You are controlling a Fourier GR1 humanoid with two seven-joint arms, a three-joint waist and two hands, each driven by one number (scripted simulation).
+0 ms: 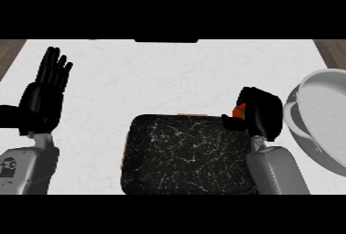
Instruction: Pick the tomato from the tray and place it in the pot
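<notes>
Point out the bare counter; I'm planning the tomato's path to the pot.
The widest bare counter lies beyond the tray, from the left hand across to the pot. A narrower strip runs between that hand and the tray. Crowded at right: the right hand, curled on the tomato, leaves a slim gap before the pot.

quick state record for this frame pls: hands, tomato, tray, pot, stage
left hand: open, fingers up, resting at the view's left
right hand: fingers curled round the tomato, at the tray's far right corner
tomato: mostly hidden in the right hand, only a red patch shows
tray: black, speckled, centre of the counter
pot: grey, at the view's right edge, partly cut off
stage: tomato grasped, not yet in the pot
</notes>
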